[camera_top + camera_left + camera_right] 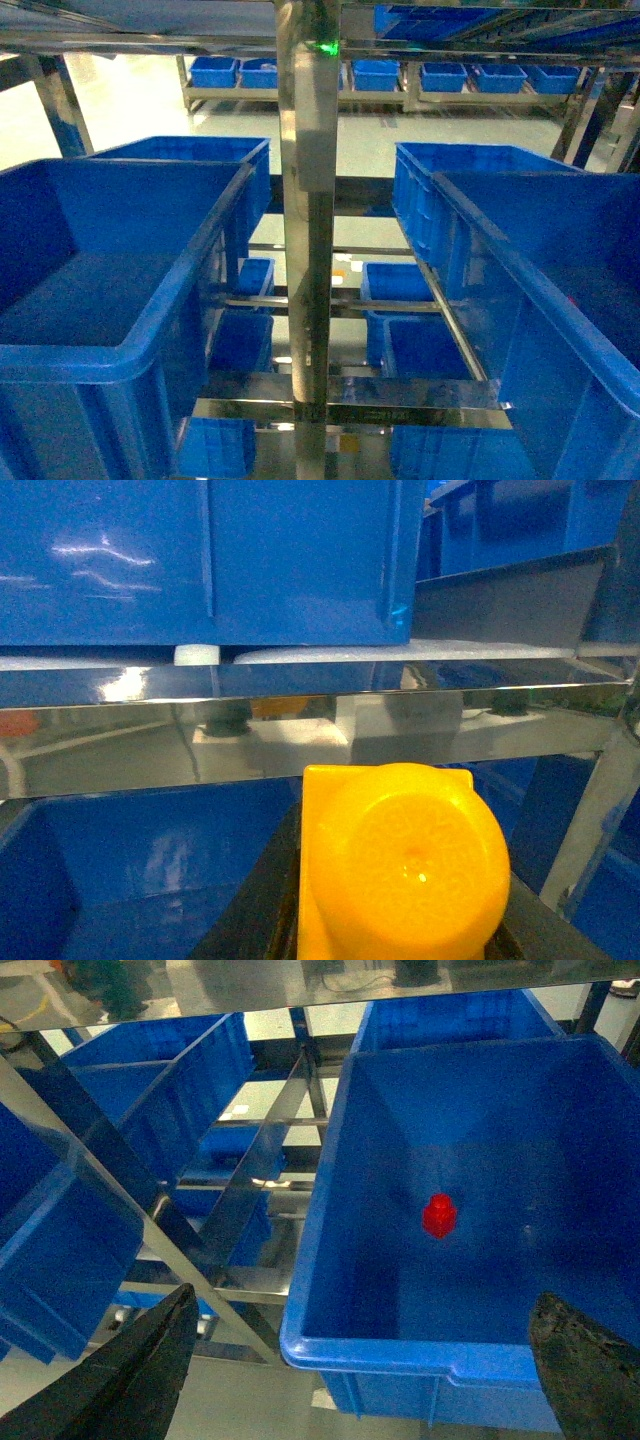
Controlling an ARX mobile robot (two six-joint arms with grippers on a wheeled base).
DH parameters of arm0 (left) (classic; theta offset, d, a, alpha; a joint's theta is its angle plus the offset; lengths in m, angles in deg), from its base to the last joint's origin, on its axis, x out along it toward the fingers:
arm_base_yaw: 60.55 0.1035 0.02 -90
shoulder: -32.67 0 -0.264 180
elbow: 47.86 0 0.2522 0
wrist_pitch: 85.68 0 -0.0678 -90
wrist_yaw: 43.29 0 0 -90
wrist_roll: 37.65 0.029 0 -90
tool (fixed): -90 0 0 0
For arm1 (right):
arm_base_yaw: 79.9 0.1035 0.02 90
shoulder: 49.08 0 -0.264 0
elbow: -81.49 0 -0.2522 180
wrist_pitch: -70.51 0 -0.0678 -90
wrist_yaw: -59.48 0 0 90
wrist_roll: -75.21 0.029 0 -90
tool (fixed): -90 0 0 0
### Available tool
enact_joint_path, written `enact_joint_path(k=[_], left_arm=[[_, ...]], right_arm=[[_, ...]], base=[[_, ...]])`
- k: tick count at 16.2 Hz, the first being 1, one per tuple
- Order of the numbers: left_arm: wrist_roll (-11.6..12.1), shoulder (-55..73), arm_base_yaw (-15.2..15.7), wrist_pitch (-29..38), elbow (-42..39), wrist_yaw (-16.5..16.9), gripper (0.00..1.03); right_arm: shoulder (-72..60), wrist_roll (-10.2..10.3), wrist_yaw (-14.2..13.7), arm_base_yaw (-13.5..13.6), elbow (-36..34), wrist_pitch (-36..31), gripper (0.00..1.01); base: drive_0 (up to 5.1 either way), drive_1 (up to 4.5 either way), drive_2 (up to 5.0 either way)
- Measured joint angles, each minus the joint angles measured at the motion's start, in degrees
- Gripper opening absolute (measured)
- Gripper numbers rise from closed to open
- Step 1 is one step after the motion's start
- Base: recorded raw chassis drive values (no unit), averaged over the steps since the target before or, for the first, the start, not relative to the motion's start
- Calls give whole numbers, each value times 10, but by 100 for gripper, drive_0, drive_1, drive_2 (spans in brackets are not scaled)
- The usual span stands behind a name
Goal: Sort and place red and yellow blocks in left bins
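We see the yellow block (400, 865) only through the left wrist camera, glossy and studded, clamped in the left gripper (395, 920) just below a steel rail (300, 735). Only the right wrist view gives us the small red block (439, 1215), lying loose on the floor of a blue bin (400, 1350). The right gripper (360, 1370) hovers above that bin, jaws spread wide, pointing down.

No legible text or labels.

left gripper (400, 920): jaws clamped shut | right gripper (360, 1360): jaws spread wide
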Motion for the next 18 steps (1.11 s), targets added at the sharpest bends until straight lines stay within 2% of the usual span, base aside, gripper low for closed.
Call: enact_joint_path(k=[3,5,6,8,9,10,12,14,18], left_arm=[[-3,68,44,-49,12,52,27],[9,109,67,-63,20,57,27],[22,120,77,-76,24,58,27],[68,130,79,-57,14,42,27],[78,134,78,-45,8,37,27],[99,149,79,-19,-7,25,27],[154,218,92,31,-42,7,27],[173,258,101,66,-38,-5,27],[190,344,99,113,12,-25,27]], right_arm=[[0,0,0,0,0,0,98],[0,0,0,0,0,0,98],[0,0,0,0,0,0,98],[0,0,1,0,0,0,98],[0,0,1,0,0,0,98],[0,0,1,0,0,0,98],[0,0,1,0,0,0,98],[0,0,1,0,0,0,98],[0,0,1,0,0,0,98]], base=[[0,0,0],[0,0,0],[0,0,0],[0,0,0],[0,0,0],[0,0,0],[0,0,0],[0,0,0],[0,0,0]])
